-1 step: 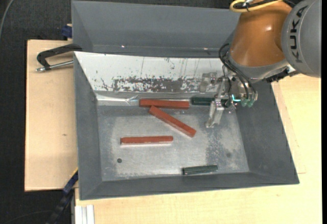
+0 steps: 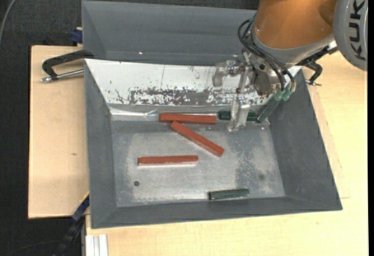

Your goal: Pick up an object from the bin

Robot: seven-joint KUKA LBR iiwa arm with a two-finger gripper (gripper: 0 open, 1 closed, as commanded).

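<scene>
Grey metal bin (image 2: 99,149); the contents lie flat and loose on its floor, probably as they fell, and nothing is stacked. Landmark: the slanted red-brown bar (image 2: 197,138) at mid-floor.

- Left of the landmark, in front and apart from it: the level red-brown bar (image 2: 168,161).
- Just behind the landmark's left end, near or touching: the back red-brown bar (image 2: 188,118), along the foot of the back wall.
- Behind the landmark's right end: the back green stick (image 2: 224,114).
- Well in front of the landmark, to its right: the front green stick (image 2: 229,194), by the front wall.
- Right of the landmark: the gripper (image 2: 250,125), low at the floor. Its claw is spread and pinches nothing. The back green stick runs past its pale finger (image 2: 235,117); contact cannot be told. The low, spread pose looks meant for closing on that stick.

Count: red-brown bars 3; green sticks 2; total 5, none lifted.
</scene>
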